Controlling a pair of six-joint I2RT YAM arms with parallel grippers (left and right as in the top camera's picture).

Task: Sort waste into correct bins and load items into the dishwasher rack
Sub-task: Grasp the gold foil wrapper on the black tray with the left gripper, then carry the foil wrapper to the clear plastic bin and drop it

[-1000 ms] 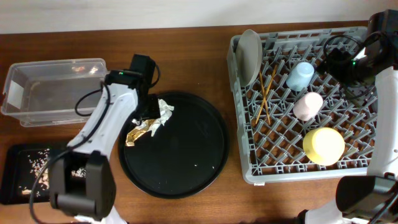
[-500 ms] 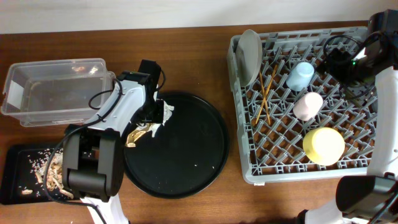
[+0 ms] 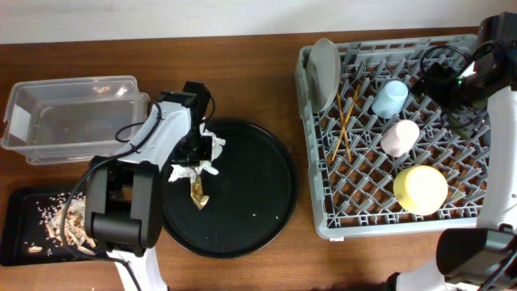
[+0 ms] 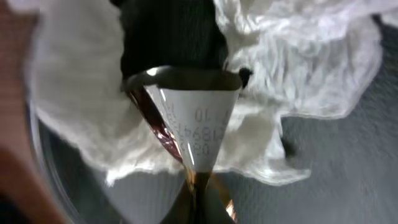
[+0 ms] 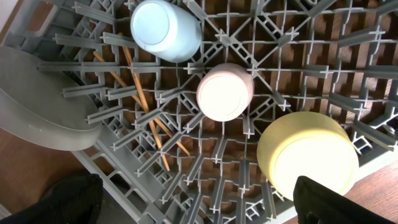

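The crumpled white tissue and the gold wrapper [image 3: 199, 166] are at the left edge of the round black tray [image 3: 250, 202], with the tissue bunched up and the wrapper's gold foil tail pointing toward the near side of the tray. The left fingers [image 3: 192, 147] are pressed together on the wrapper. From the left wrist the tissue and a strip of foil fill the view right up against the camera. I cannot tell whether the wrapper touches the tray or hangs just clear of it.

Beside that arm, toward the far left of the wooden tabletop [image 3: 242, 65], stands the clear tub [image 3: 73, 121]. The shallow black tray [image 3: 20, 218] lies nearer the front, with beige food scraps [image 3: 52, 220] scattered in it.

Well apart on the right is the grey dishwasher rack [image 3: 323, 222]. The pale plate [image 3: 323, 73] stands on edge at its left end, and the two chopsticks [image 3: 346, 121] lie across the pegs just beside it. The blue cup [image 3: 390, 99], the pink cup [image 3: 400, 137] and the yellow-green bowl [image 3: 420, 188] sit bottoms up in a slanting line across the rack. The right fingers [image 5: 339, 202] hover above the rack, spread wide apart and holding nothing.
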